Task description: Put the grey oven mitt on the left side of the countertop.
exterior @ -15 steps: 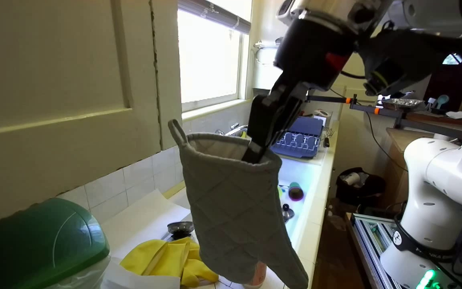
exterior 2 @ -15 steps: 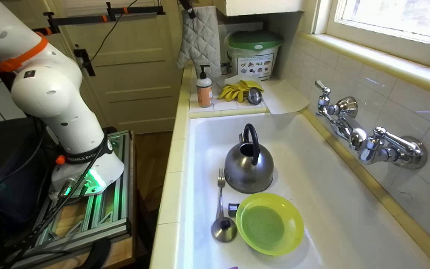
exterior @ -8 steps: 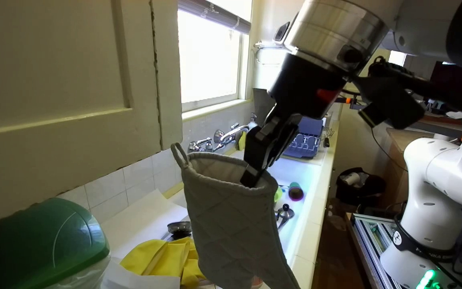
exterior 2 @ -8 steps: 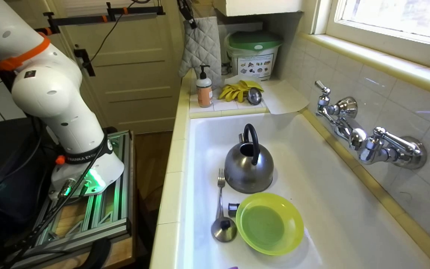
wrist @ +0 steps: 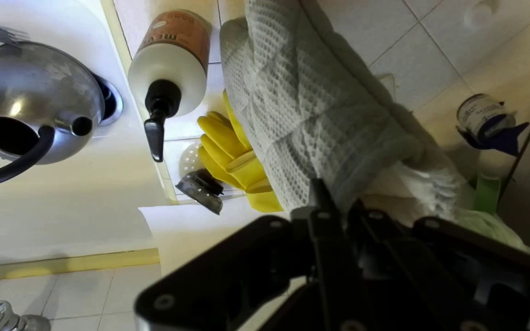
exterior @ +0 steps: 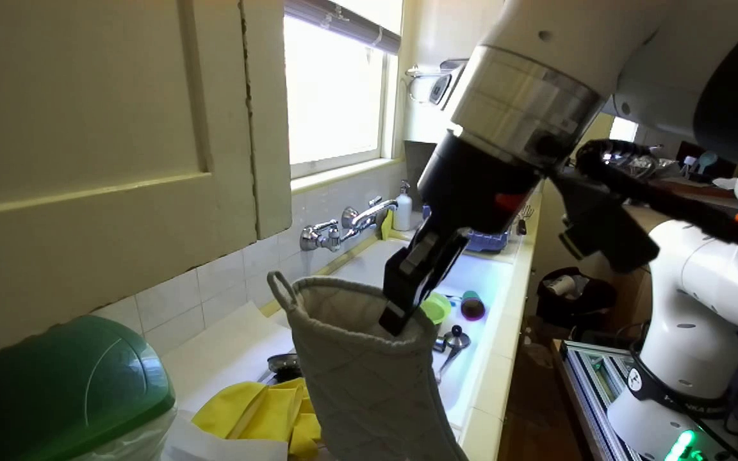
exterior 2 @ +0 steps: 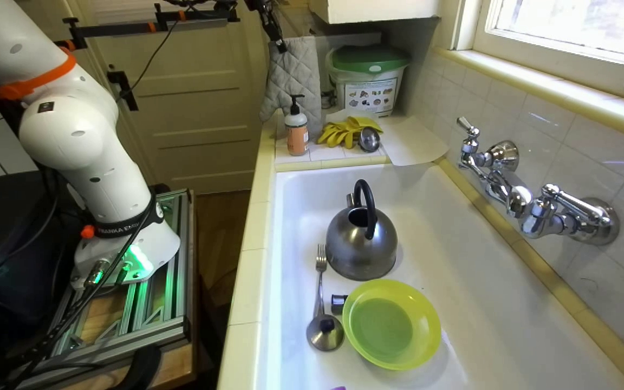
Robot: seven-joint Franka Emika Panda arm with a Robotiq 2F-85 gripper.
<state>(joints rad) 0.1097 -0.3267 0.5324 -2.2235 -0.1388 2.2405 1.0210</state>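
The grey quilted oven mitt point(exterior: 369, 390) hangs cuff up from my gripper point(exterior: 401, 318), which is shut on the cuff edge, one finger inside the opening. In an exterior view the mitt point(exterior 2: 294, 70) hangs at the far end of the countertop point(exterior 2: 323, 154), partly behind the soap bottle. My gripper point(exterior 2: 280, 47) is at its top there. In the wrist view the mitt point(wrist: 302, 96) stretches away from my fingertips point(wrist: 338, 191) over the white tiles. Its lower end is cut off or hidden, so I cannot tell whether it touches the counter.
A soap bottle point(exterior 2: 297, 132), yellow gloves point(exterior 2: 347, 131), a metal strainer point(exterior 2: 369, 139) and a green-lidded bin point(exterior 2: 371, 76) stand near the mitt. The sink point(exterior 2: 442, 260) holds a kettle point(exterior 2: 362, 244) and a green bowl point(exterior 2: 392, 325). A cupboard point(exterior: 119, 128) overhangs the counter.
My gripper and the mitt have moved steadily down toward the countertop. The grip on the cuff stays the same. The other objects have not moved.
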